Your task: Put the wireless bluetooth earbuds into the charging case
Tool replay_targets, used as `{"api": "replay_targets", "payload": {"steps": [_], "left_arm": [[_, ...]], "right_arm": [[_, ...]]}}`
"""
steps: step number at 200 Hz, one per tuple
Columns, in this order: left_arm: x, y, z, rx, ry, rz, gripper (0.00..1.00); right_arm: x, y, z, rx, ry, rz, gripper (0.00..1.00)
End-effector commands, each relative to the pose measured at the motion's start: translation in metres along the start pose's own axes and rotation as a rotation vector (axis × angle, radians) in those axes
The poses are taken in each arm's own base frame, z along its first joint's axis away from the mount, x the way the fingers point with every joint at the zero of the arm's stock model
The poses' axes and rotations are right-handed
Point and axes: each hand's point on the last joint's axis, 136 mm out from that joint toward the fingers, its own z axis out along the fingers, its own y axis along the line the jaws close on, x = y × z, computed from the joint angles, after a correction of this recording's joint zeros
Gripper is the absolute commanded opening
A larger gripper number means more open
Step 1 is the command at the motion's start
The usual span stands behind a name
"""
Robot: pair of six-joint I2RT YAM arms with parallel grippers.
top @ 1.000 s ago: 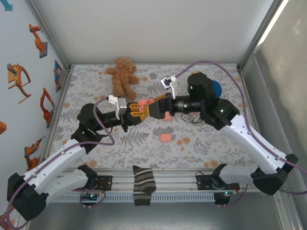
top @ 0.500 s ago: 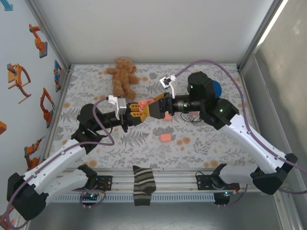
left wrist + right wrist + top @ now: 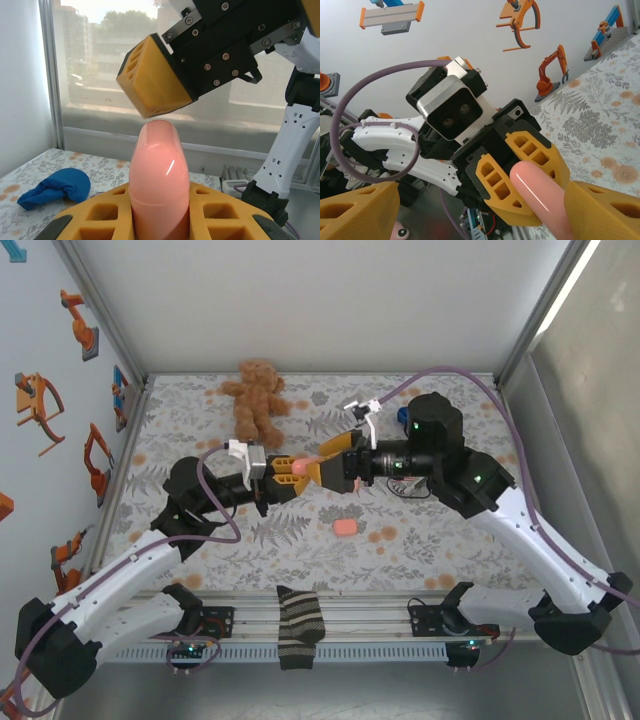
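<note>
Your L tool point(image 3: 283, 480) is clamped on the pink charging case point(image 3: 159, 170). The case stands upright btwn its yellow pads, rounded top free, held mid-air over the bench point(image 3: 200, 420), approx. centre.

Your R tool point(image 3: 328, 468) faces it from the opposite side w/ jaws spread wide, nothing gripped. In the left wrist view one yellow R finger point(image 3: 152, 85) hangs just above the case's tip, w/ a thin gap. In the right wrist view the case sits btwn the spread R fingers, much nearer one of them; can't tell if it touches.

A second pink piece point(image 3: 345, 527) lies flat on the bench, nearer you than both tools & apart from them; too small to say what it is.

Also there: teddy bear point(image 3: 256, 396) at the far edge, blue cloth point(image 3: 52, 186) on the bench's right side, striped sock point(image 3: 300, 626) draped over the near rail.
</note>
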Motion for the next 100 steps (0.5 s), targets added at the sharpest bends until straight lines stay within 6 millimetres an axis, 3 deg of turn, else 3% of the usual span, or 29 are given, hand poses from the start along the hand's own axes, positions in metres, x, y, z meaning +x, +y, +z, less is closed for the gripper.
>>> {"api": "replay_targets", "payload": {"steps": [1,26,43,70,100], "left_arm": [[-0.001,-0.002,0.000,0.008,-0.011,-0.007,0.05],[0.000,0.000,0.000,-0.004,-0.009,-0.015,0.05],[0.005,0.010,-0.001,-0.060,0.014,-0.067,0.05],[0.032,0.028,0.000,-0.154,0.116,-0.223,0.05],[0.070,0.041,0.001,-0.220,0.192,-0.410,0.05]], "right_arm": [[0.001,-0.002,-0.007,0.034,-0.010,-0.030,0.84],[-0.001,-0.015,-0.015,0.142,-0.024,-0.058,0.85],[-0.005,-0.036,-0.028,0.301,-0.051,-0.083,0.86],[-0.001,-0.071,-0.054,0.540,-0.082,-0.102,0.90],[0.019,-0.099,-0.070,0.679,-0.068,-0.087,0.93]]}}
